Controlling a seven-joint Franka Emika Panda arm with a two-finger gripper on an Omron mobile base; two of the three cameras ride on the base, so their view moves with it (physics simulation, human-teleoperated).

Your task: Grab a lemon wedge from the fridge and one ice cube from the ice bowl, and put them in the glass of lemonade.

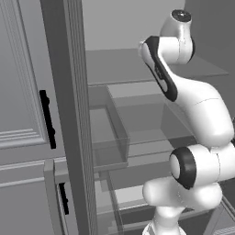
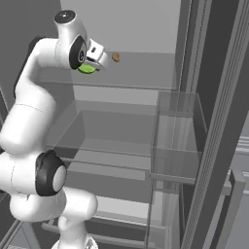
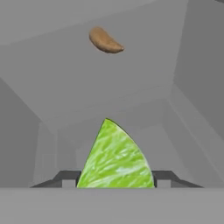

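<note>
1. We see the two-finger gripper (image 3: 114, 181) pinching the small yellow-green lemon wedge (image 3: 116, 157) inside the tall dark grey fridge (image 2: 214, 97) — apparently just above its upper shelf.
2. Left, we judge — wedge to glass, then the ice cube.
</note>
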